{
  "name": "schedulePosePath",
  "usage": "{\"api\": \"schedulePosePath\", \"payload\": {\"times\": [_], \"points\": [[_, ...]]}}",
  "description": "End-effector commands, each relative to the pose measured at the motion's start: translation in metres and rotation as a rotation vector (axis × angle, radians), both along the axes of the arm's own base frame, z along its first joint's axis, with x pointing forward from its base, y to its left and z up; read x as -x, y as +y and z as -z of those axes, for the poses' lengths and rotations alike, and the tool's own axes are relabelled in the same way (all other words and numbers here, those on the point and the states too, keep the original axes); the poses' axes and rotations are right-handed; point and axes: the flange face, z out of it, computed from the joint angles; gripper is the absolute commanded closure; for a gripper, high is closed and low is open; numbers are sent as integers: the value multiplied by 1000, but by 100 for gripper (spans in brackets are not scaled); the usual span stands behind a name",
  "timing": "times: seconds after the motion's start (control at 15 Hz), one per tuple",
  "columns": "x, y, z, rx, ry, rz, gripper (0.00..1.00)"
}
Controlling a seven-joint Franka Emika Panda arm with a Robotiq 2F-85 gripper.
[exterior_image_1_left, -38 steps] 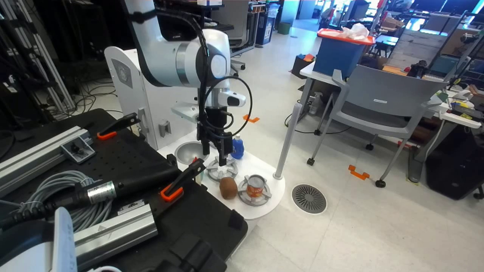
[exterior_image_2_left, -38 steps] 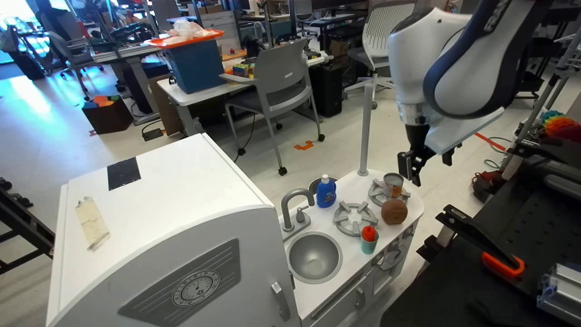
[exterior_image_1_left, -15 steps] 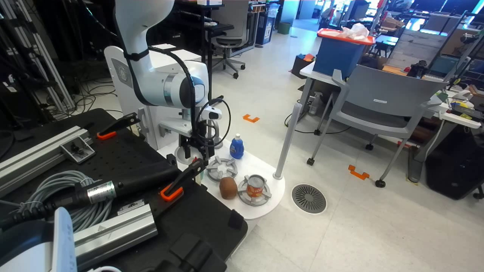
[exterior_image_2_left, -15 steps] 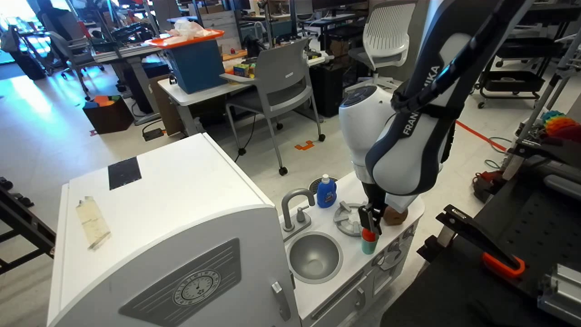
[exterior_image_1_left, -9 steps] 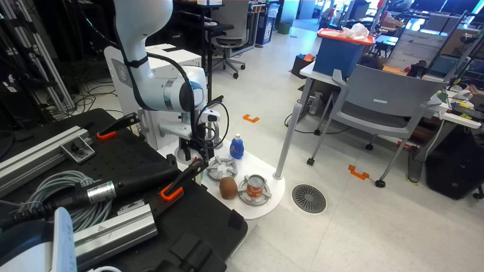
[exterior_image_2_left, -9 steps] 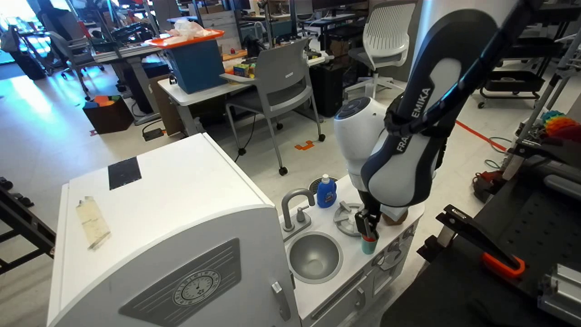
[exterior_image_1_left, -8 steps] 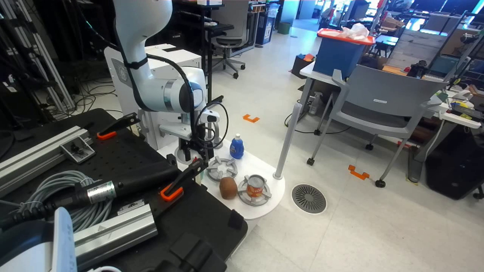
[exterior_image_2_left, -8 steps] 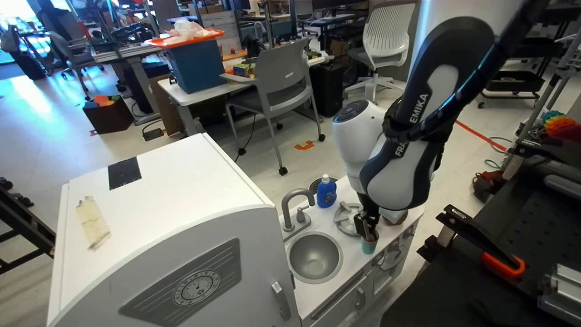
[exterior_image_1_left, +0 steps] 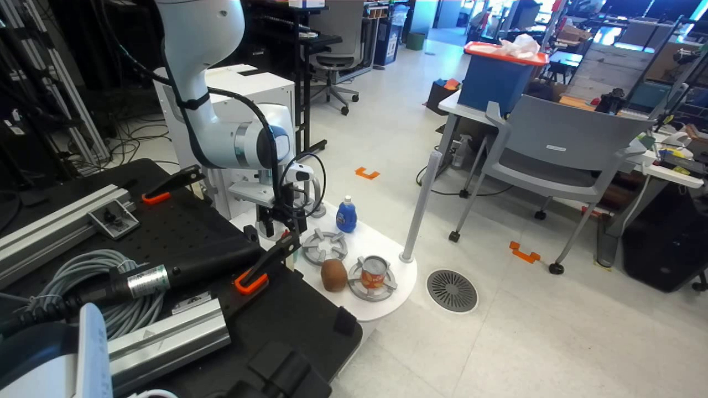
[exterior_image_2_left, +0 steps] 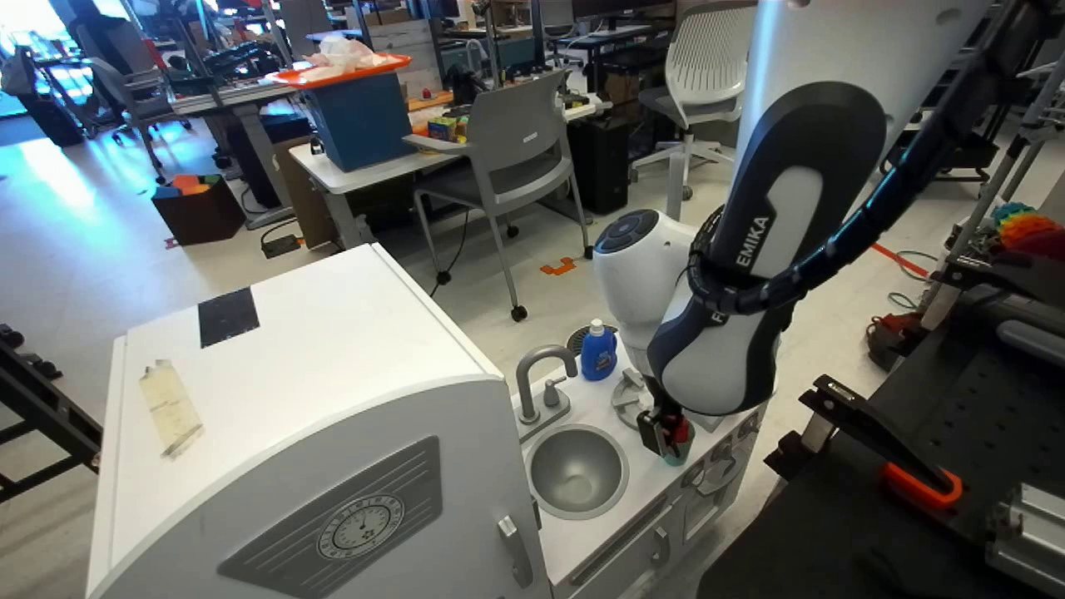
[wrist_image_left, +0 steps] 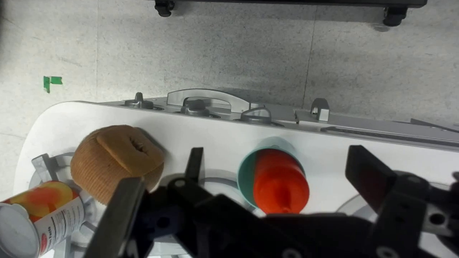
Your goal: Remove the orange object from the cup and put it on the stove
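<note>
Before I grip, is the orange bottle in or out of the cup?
In: the wrist view shows the orange bottle sitting inside the cup, its tip poking above the rim.

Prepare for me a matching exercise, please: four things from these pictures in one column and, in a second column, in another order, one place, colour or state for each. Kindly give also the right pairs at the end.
Things:
1. orange object
2. labelled can
3. bottle
4. end effector

Places, colours, states:
A. blue
B. open
C. in the light-blue cup, its top sticking out
D. standing upright on a grey burner

Right pairs: 1-C, 2-D, 3-A, 4-B
</note>
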Motion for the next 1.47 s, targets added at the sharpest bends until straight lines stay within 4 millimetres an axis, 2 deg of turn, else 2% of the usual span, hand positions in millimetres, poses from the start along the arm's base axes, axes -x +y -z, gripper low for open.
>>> {"api": "schedulePosePath", "payload": {"times": [0.0,0.13,0.33,0.6,0.87,1.07,1.4], "points": [[-7,5,5,9,-33,-3,26],[-10,6,5,10,-43,-5,31],[-14,6,5,15,-54,-6,56],[-18,5,4,23,-56,5,84],[-15,-1,-5,32,-48,17,87],[-5,-8,-22,32,-34,10,87],[9,-16,-64,3,-23,-5,87]]}}
